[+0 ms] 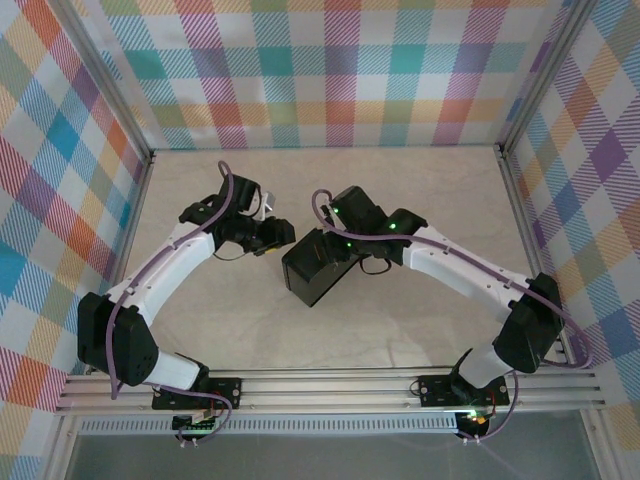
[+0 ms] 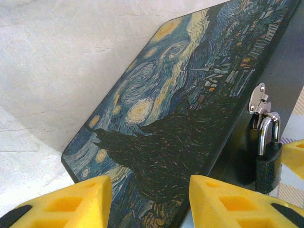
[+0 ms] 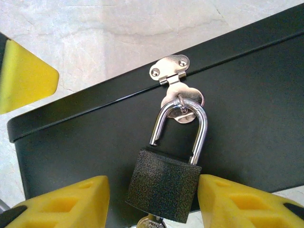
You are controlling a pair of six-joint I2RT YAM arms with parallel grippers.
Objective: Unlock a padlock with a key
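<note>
From above, my two arms reach in and meet at the black box in the middle of the counter. My left fingers are by its far left corner and my right fingers are over its far edge, so both are close to the same spot. From my left wrist, my left fingers are partly open with nothing in them. They point at the painted lid, and the padlock hangs off to the side from the little metal hasp. From my right wrist, my right fingers are open too, one on each side of the padlock, and they do not squeeze it. The key sticks out of the bottom of the padlock. One leg of the shiny loop looks lifted out of the dark body, so I think the lock is open now. My fingers stand apart so the padlock can hang free.
</note>
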